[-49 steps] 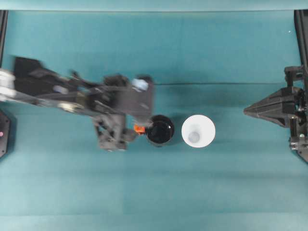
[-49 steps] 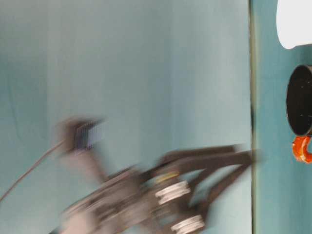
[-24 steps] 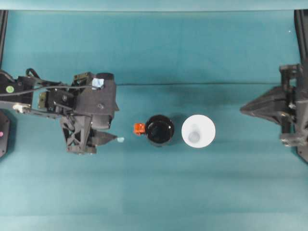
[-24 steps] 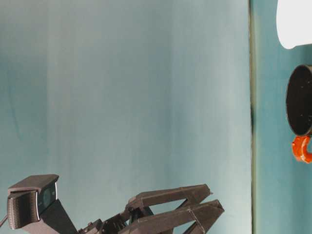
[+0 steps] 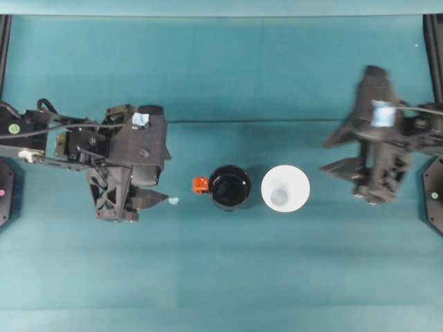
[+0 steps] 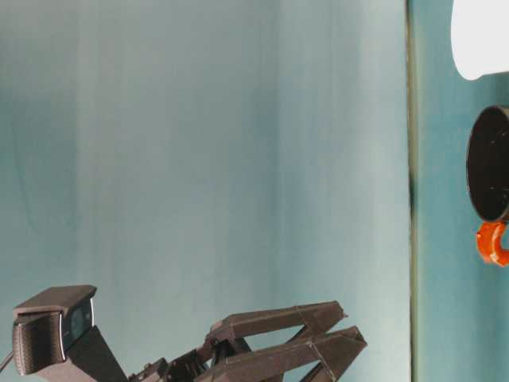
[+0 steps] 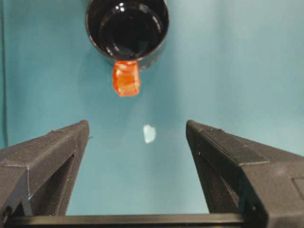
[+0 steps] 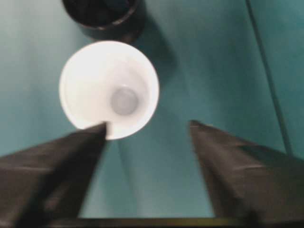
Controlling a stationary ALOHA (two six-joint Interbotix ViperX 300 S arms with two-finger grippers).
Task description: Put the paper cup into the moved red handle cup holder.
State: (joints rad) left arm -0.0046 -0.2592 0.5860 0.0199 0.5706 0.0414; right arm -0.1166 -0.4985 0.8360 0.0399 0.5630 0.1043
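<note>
The red handle cup holder (image 5: 230, 187) stands upright mid-table, glossy black, its red handle (image 5: 200, 185) pointing left. The white paper cup (image 5: 285, 188) stands just right of it, a small gap apart. My left gripper (image 5: 160, 190) hovers open left of the holder, with the holder (image 7: 127, 29) and its handle (image 7: 126, 78) ahead of the spread fingers. My right gripper (image 5: 329, 153) is open, blurred, to the right of the paper cup and slightly behind it. In the right wrist view the paper cup (image 8: 109, 90) sits just ahead of the left finger (image 8: 71, 152), with the holder (image 8: 102, 19) behind it.
A small pale scrap (image 5: 173, 201) lies on the teal cloth between my left gripper and the handle. In the table-level view the holder (image 6: 489, 163), its handle (image 6: 493, 243) and the cup (image 6: 481, 36) stand on the table, with the left arm's fingers (image 6: 350, 330) raised above it.
My left gripper drew back leftward off the holder's handle a second ago and has stayed still since. My right arm has swung left toward the paper cup. Cup and holder have not moved.
</note>
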